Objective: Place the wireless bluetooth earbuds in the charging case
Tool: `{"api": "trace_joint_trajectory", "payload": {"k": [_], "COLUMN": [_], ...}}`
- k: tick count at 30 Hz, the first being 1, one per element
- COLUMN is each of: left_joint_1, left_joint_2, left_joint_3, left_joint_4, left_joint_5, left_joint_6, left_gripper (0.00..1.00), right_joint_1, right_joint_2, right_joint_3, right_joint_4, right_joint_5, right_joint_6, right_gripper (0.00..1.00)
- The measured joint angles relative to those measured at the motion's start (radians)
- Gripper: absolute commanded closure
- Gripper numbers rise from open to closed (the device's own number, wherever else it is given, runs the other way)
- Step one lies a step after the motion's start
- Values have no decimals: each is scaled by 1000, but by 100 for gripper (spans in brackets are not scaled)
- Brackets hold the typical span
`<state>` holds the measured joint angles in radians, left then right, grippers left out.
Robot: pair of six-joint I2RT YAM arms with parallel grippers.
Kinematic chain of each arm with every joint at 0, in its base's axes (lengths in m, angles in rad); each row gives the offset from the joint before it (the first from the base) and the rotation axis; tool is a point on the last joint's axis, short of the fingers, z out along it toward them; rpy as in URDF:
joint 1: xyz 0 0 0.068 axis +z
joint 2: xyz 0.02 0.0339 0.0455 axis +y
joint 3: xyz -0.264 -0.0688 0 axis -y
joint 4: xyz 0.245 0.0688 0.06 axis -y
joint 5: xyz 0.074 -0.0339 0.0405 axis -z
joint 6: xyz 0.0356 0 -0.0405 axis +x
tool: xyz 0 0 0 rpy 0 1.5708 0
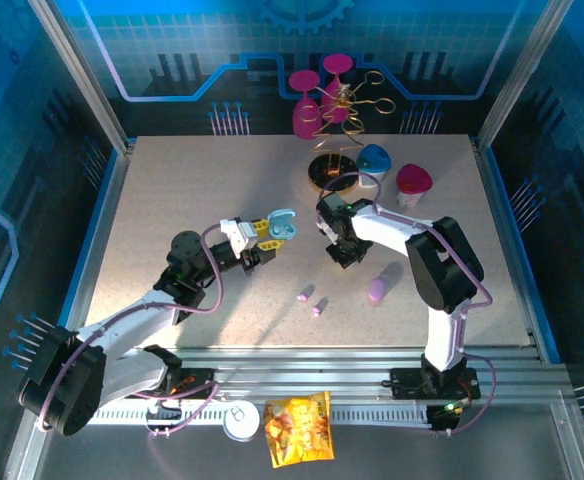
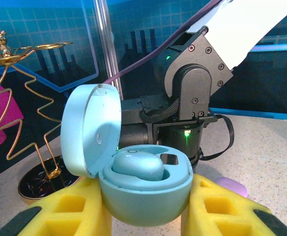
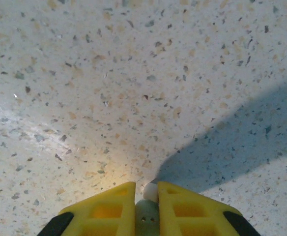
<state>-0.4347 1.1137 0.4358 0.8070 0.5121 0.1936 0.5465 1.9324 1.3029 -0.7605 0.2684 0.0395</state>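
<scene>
Left wrist view: the left gripper (image 2: 146, 209) is clamped on the lower shell of the pale blue charging case (image 2: 143, 196), whose lid stands open toward the left of the frame. One pale blue earbud (image 2: 136, 164) sits in the left socket. The empty socket (image 2: 169, 159) beside it shows a dark contact.

Right wrist view: the right gripper (image 3: 146, 188) is pinched together on a small pale bud (image 3: 147, 216), with a white tip poking out at the fingertips and the table (image 3: 133, 73) beneath. We judge this to be the second blue one.

Risks noted:
- So little of the pinched bud shows that we cannot tell its orientation. If it meets the socket skewed, it may sit proud or spring loose.
- The case appears to be held off the table. Downward pressure could twist it between the pads or knock the lid.

Socket detail comes from the left wrist view, while the top external view supplies the layout. It shows the two grippers near but apart at mid-frame. A lilac earbud (image 1: 304, 295) and its twin (image 1: 318, 308) lie on the table below them, with a closed lilac case (image 1: 380, 288) to their right. We judge that these belong in that case.
</scene>
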Motion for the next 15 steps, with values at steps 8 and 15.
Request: {"api": "trace_joint_trajectory", "payload": {"k": [8,15], "left_joint_1": [0,0], "left_joint_2": [0,0], "left_joint_3": [0,0], "left_joint_4": [0,0], "left_joint_5": [0,0], "left_joint_6": [0,0], "left_gripper": [85,85], "right_joint_1": [-27,-37], "right_joint_2": [-5,-96], "right_joint_3": [-2,-53], "right_joint_4": [6,29], "right_joint_5": [-53,-136], "right_joint_6": [86,108], "right_gripper": [87,87]}}
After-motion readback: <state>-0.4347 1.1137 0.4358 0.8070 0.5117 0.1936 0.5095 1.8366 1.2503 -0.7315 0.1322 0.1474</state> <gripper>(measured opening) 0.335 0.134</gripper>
